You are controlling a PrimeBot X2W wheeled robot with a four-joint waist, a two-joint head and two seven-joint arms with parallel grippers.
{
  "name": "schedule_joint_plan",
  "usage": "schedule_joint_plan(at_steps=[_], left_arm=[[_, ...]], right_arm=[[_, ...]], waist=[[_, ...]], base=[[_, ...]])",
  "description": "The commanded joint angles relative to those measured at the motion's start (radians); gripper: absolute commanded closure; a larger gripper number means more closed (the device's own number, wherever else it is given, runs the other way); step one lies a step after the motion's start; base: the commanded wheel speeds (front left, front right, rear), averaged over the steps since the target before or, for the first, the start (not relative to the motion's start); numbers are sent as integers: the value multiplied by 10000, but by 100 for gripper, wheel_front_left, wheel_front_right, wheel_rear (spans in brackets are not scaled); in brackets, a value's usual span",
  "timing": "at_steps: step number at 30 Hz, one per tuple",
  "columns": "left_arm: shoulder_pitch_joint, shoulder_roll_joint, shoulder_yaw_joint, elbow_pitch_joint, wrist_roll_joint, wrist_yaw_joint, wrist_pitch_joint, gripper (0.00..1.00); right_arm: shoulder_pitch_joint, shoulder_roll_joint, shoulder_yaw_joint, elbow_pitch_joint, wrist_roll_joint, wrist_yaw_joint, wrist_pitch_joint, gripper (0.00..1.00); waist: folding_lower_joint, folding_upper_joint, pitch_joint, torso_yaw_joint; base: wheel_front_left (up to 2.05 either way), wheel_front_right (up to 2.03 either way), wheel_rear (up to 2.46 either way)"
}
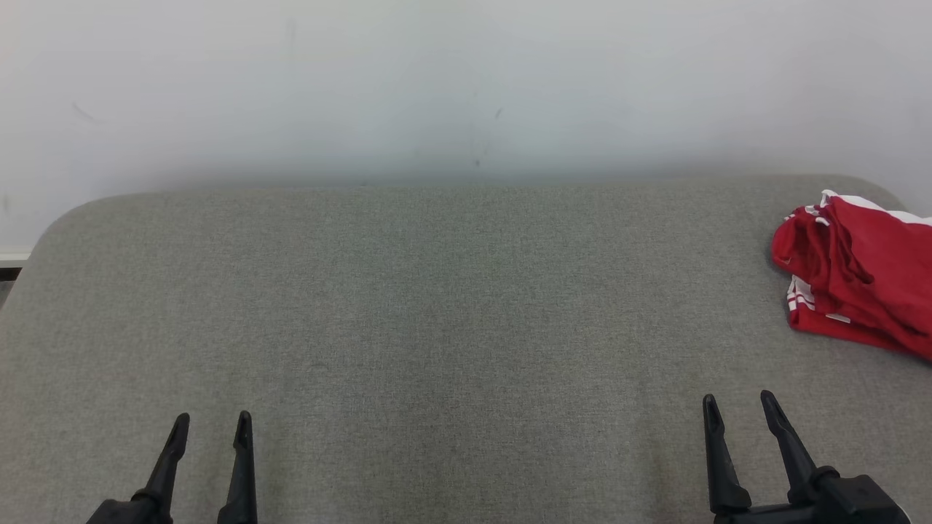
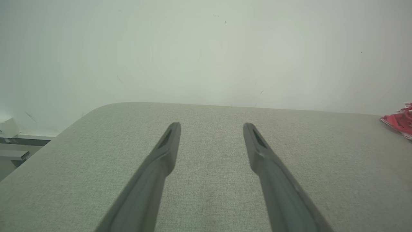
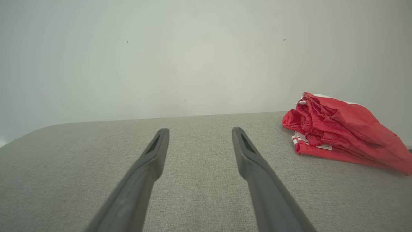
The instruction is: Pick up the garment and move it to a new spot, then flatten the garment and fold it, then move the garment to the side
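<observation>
Nearest to us, at the lower left of the head view, our left gripper [image 1: 212, 416] is poised over the grey fabric surface [image 1: 437, 306]. Its two dark fingers are spread wide apart with nothing between them. At the lower right, our right gripper [image 1: 738, 397] stands the same way, jaws wide open and empty, fingers pointing away from us. In the left wrist view we see the left gripper's fingers parted over bare grey weave, touching no cloth. In the right wrist view the right gripper's fingers are parted likewise above the fabric. Farther out and off to our right lies the red garment [image 1: 859, 284], folded into a layered, somewhat rumpled bundle with white stripes showing at its edges. It rests on the surface near the far right rounded corner and runs past the right edge of the head view. It is well apart from the left gripper and nearer the right gripper, ahead of it and to its right, and neither gripper touches it. Beyond the surface's far edge rises a plain pale wall [image 1: 437, 87] with a few small dark marks.
</observation>
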Motion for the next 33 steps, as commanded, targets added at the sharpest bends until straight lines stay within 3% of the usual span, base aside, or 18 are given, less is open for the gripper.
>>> schedule_joint_plan(at_steps=[1,10,11,17,33], left_arm=[[123,4,-4,-20,-74,25,0,0],[40,-7,-19,100,-50,25,0,0],[36,-14,-18,98,-73,24,2,100],[76,-69,-21,446,-158,-6,52,100],[-280,-112,87,623,-3427,-2,889,100]], right_arm=[[55,28,-7,16,77,-5,-45,0],[-27,38,46,91,77,-5,-60,0],[-39,39,54,101,79,-5,-62,100],[110,19,71,404,177,0,61,100],[-320,-146,-12,616,3634,1,717,100]], waist=[[0,0,-3,7],[0,0,8,73],[0,0,9,80],[0,0,9,75],[0,0,16,21]], base=[[0,0,0],[0,0,0],[0,0,0],[0,0,0],[0,0,0]])
